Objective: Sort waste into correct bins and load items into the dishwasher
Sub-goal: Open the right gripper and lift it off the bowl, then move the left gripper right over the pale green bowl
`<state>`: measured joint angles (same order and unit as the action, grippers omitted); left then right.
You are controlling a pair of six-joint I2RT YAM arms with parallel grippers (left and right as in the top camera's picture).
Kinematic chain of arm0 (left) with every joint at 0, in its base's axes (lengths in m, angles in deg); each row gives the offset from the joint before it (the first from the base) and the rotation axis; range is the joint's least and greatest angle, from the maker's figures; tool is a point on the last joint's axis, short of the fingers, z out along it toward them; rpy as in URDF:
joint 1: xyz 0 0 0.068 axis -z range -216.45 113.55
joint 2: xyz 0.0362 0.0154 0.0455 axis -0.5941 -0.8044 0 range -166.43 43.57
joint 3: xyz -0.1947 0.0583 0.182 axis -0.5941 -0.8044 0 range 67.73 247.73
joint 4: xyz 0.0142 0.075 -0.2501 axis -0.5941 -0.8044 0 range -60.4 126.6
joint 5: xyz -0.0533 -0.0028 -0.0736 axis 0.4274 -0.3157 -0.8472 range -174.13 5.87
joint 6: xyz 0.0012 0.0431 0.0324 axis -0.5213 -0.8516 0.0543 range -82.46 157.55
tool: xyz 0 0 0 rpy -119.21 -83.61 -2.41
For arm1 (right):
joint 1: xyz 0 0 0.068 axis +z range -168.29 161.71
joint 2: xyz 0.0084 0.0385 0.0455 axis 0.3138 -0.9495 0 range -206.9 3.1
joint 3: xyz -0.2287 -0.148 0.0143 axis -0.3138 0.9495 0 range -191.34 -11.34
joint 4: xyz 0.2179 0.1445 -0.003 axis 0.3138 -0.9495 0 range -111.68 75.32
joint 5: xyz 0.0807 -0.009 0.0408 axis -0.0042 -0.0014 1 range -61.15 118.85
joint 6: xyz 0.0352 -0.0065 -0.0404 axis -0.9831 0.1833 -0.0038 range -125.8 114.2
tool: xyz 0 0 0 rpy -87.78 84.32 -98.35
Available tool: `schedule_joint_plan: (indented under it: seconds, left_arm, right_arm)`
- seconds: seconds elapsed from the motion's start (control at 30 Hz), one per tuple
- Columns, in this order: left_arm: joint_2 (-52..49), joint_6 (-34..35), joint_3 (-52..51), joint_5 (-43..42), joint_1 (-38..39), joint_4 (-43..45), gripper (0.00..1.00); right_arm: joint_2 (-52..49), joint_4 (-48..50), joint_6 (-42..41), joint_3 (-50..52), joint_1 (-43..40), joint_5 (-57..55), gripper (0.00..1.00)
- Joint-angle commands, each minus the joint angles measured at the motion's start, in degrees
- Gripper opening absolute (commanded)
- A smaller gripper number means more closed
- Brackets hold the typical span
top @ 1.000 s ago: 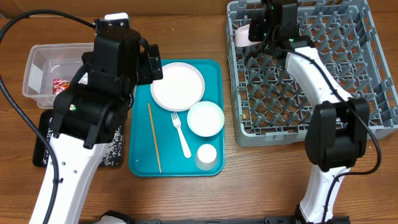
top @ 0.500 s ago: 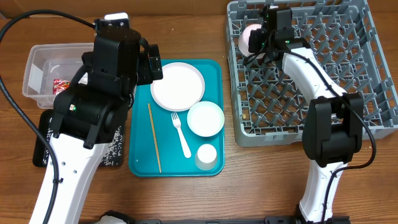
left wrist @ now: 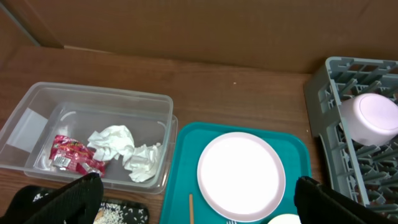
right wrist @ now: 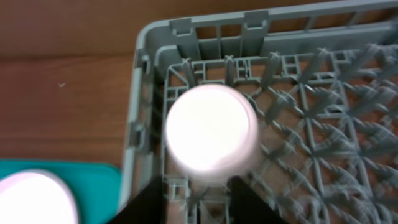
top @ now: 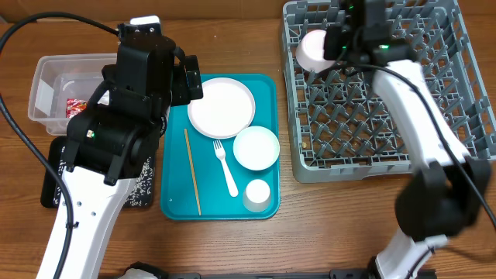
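A white bowl point(right wrist: 211, 127) rests upside down in the far left corner of the grey dish rack point(top: 387, 147). My right gripper point(right wrist: 200, 182) stands open just to the right of it, its fingers point(right wrist: 152, 199) apart and off the bowl point(top: 312, 49). My left gripper point(left wrist: 198, 182) hangs wide open and empty above the round plate point(left wrist: 241, 175). On the teal tray lie the plate point(top: 221, 107), a second bowl point(top: 256, 147), a small cup point(top: 257, 194), a fork point(top: 226, 169) and a wooden stick point(top: 192, 172). The clear tub point(left wrist: 37, 112) holds a red wrapper point(left wrist: 71, 154) and crumpled napkins point(left wrist: 112, 140).
The teal tray point(top: 267, 93) lies between the tub and the rack. A black tray point(top: 54, 182) with pale grains sits in front of the clear tub, half hidden under my left arm point(top: 116, 132). A brown wall runs behind the table.
My right gripper has opened and let go of the bowl in the rack's corner, and it has drawn back a little to the right. The left arm has not moved.
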<state>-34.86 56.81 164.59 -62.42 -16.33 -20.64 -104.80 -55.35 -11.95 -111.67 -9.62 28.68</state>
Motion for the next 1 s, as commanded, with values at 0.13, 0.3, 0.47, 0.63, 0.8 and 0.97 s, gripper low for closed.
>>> schedule_joint_plan:
  seconds: [0.13, 0.3, 0.47, 0.63, 0.8, 0.97]
  left_arm:
    - [0.44, -0.63, 1.18, 0.72, -0.22, 0.24, 1.00]
    - [0.44, -0.63, 1.16, 0.72, -0.22, 0.24, 1.00]
    - [0.44, -0.04, 1.18, 0.00, -0.22, 0.59, 1.00]
    - [0.44, 0.46, 1.16, -3.32, -0.22, 1.22, 1.00]
    - [0.44, 0.94, 1.14, -8.72, -0.20, 2.93, 1.00]
    - [-1.84, 5.84, -2.32, -18.73, -0.15, 0.26, 0.68]
  right_arm:
    - [9.60, -18.91, 0.11, -2.01, 0.00, 1.75, 0.69]
    - [9.94, -28.68, 0.09, -2.01, -0.07, 1.53, 0.74]
    - [9.94, -31.36, 0.07, -2.01, -0.07, 1.51, 0.77]
    - [9.94, -35.04, -0.13, -2.01, -0.07, 1.51, 0.79]
    - [9.94, -37.05, -0.11, -2.01, -0.44, 1.53, 0.80]
    - [9.94, -37.90, -0.11, -2.01, -0.44, 1.55, 0.80]
